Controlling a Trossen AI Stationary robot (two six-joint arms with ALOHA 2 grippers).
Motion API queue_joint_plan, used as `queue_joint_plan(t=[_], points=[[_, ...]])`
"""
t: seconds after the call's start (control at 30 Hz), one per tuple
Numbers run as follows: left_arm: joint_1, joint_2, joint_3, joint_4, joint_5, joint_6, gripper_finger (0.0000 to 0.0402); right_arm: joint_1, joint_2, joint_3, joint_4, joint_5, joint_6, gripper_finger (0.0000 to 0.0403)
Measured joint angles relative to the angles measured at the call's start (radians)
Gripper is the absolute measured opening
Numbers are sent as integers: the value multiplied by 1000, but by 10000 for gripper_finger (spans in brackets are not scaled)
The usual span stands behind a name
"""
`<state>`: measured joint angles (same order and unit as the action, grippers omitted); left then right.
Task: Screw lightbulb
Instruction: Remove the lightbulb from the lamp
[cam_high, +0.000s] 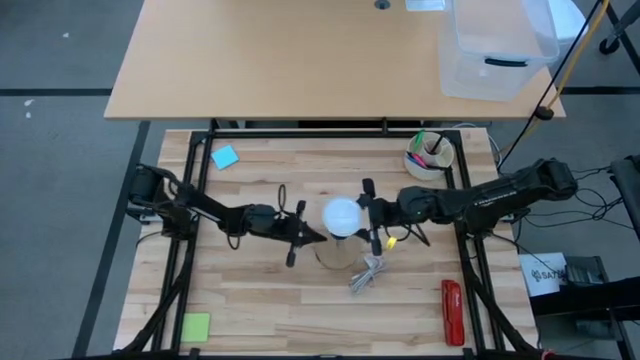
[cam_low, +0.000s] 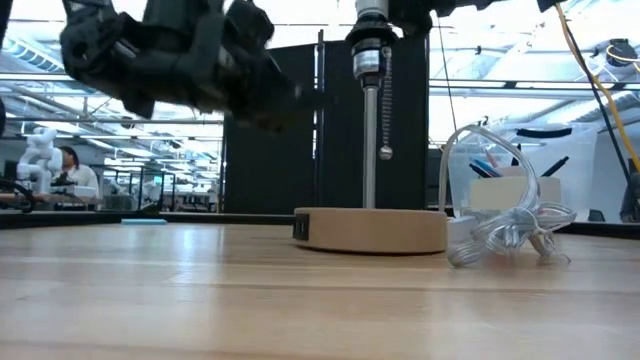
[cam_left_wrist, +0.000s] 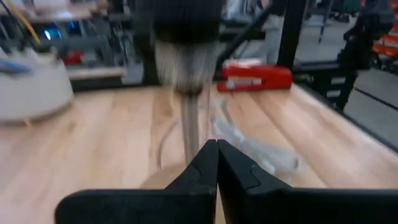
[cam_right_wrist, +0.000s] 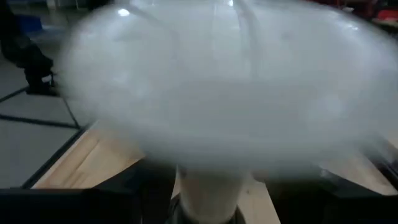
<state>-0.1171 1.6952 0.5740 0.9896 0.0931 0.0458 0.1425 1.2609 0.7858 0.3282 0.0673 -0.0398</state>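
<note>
The white lightbulb (cam_high: 341, 215) stands upright on top of a lamp stand, neck (cam_right_wrist: 210, 190) down. The stand is a thin metal pole (cam_low: 370, 140) with a socket (cam_low: 370, 50) on a round wooden base (cam_low: 370, 228), which rests flat on the table. The low view cuts the bulb off. My right gripper (cam_high: 364, 216) is open and level at the globe's right side, and the globe (cam_right_wrist: 217, 93) fills its wrist view. My left gripper (cam_high: 320, 238) is shut, raised off the table left of the stand, with its tips (cam_left_wrist: 217, 152) pointing at the pole (cam_left_wrist: 189, 124). My right gripper comes level at the bulb's globe (cam_high: 352, 215) from the table's right side. The globe hides the fingertips in the wrist view, so I cannot tell whether they touch it.
A bundle of clear cord (cam_high: 365, 272) lies near the base on its near right side. A white cup of pens (cam_high: 428, 155) stands far right and a red stapler (cam_high: 452, 310) lies near right. A blue note (cam_high: 225, 157) and a green note (cam_high: 196, 326) are on the left.
</note>
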Motion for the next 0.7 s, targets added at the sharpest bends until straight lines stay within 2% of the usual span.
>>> queue_joint_plan(t=[0.1,0.2,0.33,0.7], points=[[-14,-46,-3,30,-40,22,4,19,-16,-50,76,60,-1,222],[-24,-55,-2,43,-129,16,5,29,-16,-72,112,76,-11,222],[-42,-46,-2,-40,-248,-12,27,42,-16,-71,124,74,-12,222],[-66,-33,23,45,-305,-85,185,89,-16,-71,145,100,-31,222]])
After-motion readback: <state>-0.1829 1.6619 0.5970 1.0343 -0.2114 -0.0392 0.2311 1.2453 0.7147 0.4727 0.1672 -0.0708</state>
